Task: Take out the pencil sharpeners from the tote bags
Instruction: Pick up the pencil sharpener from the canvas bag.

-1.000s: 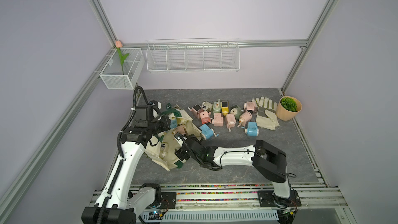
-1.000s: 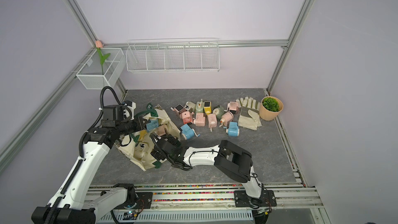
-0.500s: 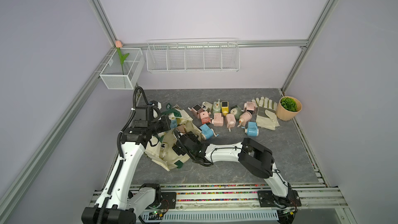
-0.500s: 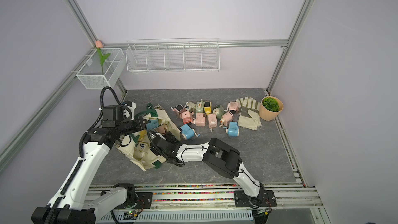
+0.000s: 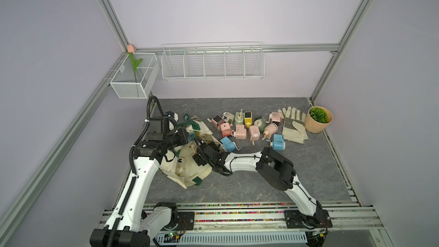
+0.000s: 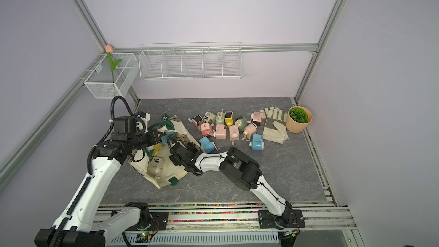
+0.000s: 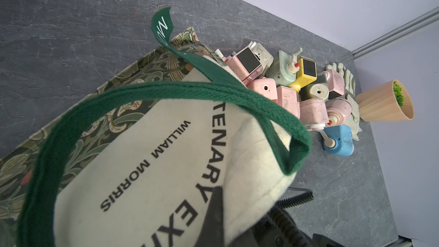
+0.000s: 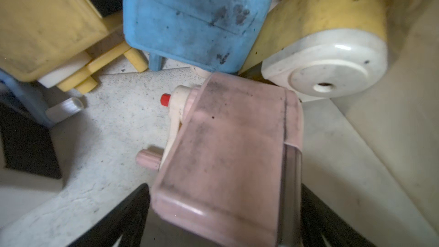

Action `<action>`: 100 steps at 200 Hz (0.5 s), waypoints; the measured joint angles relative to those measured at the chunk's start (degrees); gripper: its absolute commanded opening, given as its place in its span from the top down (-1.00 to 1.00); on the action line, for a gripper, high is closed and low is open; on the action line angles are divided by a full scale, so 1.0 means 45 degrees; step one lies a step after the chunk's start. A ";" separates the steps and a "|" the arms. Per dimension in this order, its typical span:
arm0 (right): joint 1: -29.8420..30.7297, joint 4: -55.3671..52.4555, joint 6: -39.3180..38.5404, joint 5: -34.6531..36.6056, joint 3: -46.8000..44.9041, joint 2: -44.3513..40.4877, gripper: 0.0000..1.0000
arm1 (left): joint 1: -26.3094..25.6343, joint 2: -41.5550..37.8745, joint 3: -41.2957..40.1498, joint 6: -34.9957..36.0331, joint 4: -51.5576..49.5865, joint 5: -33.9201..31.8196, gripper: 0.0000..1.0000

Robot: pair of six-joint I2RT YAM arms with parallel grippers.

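Two robot arms meet at a cream tote bag slumped on the grey table. The left gripper is clamped shut on the canvas at the bag's mouth, holding that edge lifted. A dark green handle loops in front of its wrist camera. The right gripper reaches inside the bag, its jaws spread wide to either side of a pink sharpener that rests on the bag's floor. Whether the fingers actually press against it is hard to make out. Beside it in the bag lie a blue sharpener and two yellow sharpeners. About a dozen pencil sharpeners sit clustered on the table just beyond the bag, near pale work gloves and a tan plant pot.
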 measured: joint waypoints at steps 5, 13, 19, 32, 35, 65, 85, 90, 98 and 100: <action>-0.0034 0.0019 0.0000 -0.0087 0.0015 0.0010 -0.78 | 0.0000 0.0000 0.0000 -0.0005 0.0005 0.0005 1.00; -0.0078 0.0063 0.0005 -0.0194 0.0039 0.0034 -0.75 | 0.0000 0.0000 -0.0005 -0.0005 0.0005 0.0005 1.00; -0.0102 0.0087 -0.0005 -0.0267 0.0073 0.0058 -0.70 | 0.0000 0.0000 -0.0005 -0.0005 0.0005 0.0005 1.00; -0.0146 0.0126 -0.0049 -0.0437 0.0131 0.0112 -0.63 | 0.0000 0.0000 -0.0010 -0.0005 0.0005 0.0005 1.00; -0.0160 0.0155 -0.0053 -0.0466 0.0136 0.0117 -0.61 | 0.0000 0.0000 -0.0010 -0.0005 0.0005 0.0000 1.00; -0.0204 0.0185 -0.0160 -0.0651 0.0160 0.0165 -0.45 | 0.0000 0.0000 -0.0010 -0.0005 0.0010 0.0000 1.00; -0.0219 0.0194 -0.0170 -0.0748 0.0214 0.0233 -0.37 | 0.0000 0.0000 -0.0010 -0.0005 0.0010 0.0000 1.00; -0.0219 0.0228 -0.0185 -0.0758 0.0223 0.0262 -0.35 | 0.0000 0.0000 -0.0010 -0.0005 0.0015 0.0000 1.00; -0.0219 0.0277 -0.0199 -0.0792 0.0223 0.0296 -0.31 | 0.0000 0.0000 -0.0010 -0.0005 0.0015 -0.0005 1.00; -0.0223 0.0287 -0.0185 -0.0792 0.0223 0.0311 -0.29 | 0.0000 0.0000 -0.0010 -0.0005 0.0015 -0.0005 1.00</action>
